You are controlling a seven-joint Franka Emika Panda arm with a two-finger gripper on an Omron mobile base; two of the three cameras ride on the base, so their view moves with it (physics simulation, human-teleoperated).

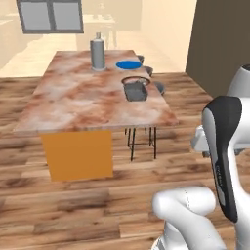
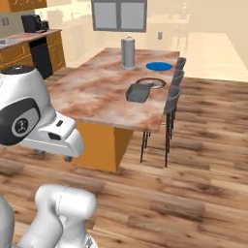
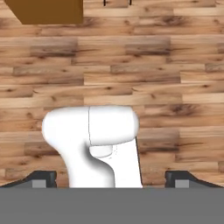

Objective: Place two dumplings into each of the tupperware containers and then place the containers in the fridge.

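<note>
A dark grey tupperware container (image 1: 135,92) (image 2: 137,93) lies near the right edge of the marble island counter (image 1: 83,97) (image 2: 92,92). Just behind it sits a round dark-rimmed plate (image 1: 134,80) (image 2: 151,83). The dumplings are too small to make out from here, and the fridge is out of view. In the hand view my gripper (image 3: 111,180) points down at the wooden floor. Its fingertips (image 3: 41,179) stand wide apart and open, with nothing held. The arm is folded close to the base, well short of the counter.
A tall grey canister (image 1: 98,53) (image 2: 128,52) and a round blue plate (image 1: 128,64) (image 2: 159,66) stand at the counter's far end. Dark stools (image 1: 158,89) (image 2: 173,99) line its right side. The orange island cabinet (image 1: 78,154) (image 3: 48,11) faces me across the wooden floor.
</note>
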